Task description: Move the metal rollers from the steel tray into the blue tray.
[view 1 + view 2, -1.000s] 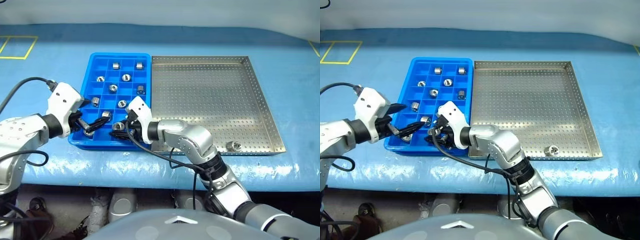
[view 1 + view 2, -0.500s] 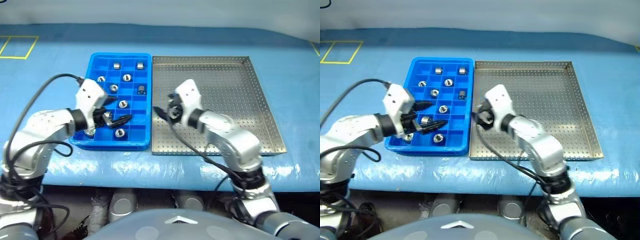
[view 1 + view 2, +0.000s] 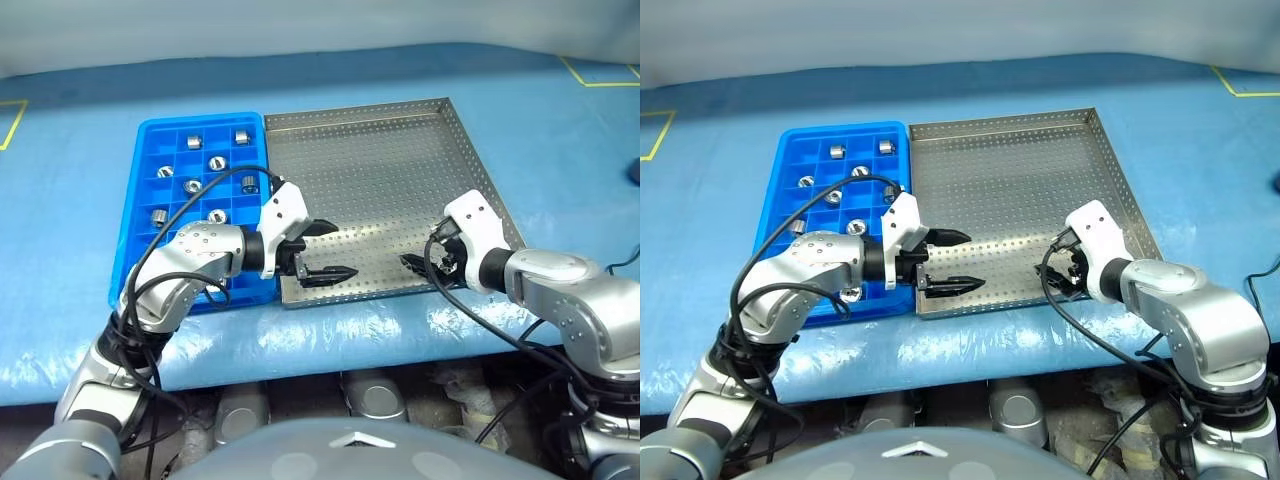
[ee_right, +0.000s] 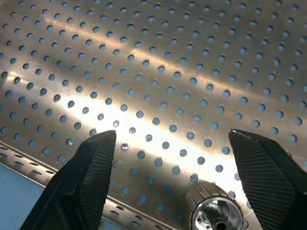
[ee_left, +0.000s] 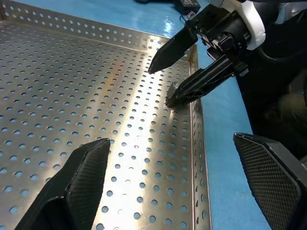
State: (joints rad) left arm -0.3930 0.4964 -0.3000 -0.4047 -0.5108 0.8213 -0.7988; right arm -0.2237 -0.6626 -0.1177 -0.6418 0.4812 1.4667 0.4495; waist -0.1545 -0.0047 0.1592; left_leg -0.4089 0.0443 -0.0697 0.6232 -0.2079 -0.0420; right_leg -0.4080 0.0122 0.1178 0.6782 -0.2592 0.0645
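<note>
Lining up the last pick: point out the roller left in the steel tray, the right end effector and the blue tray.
last roller (image 4: 214, 213), right wrist view, on its shiny top face.
right end effector (image 4: 172, 184), right wrist view, midway between its fingertips.
blue tray (image 3: 131, 220), left eye view, on its left rim.

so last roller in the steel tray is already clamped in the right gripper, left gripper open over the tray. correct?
Not clamped. In the right wrist view the roller lies on the steel tray floor between the open fingers of the right gripper, not gripped. The left gripper is open over the tray.
</note>
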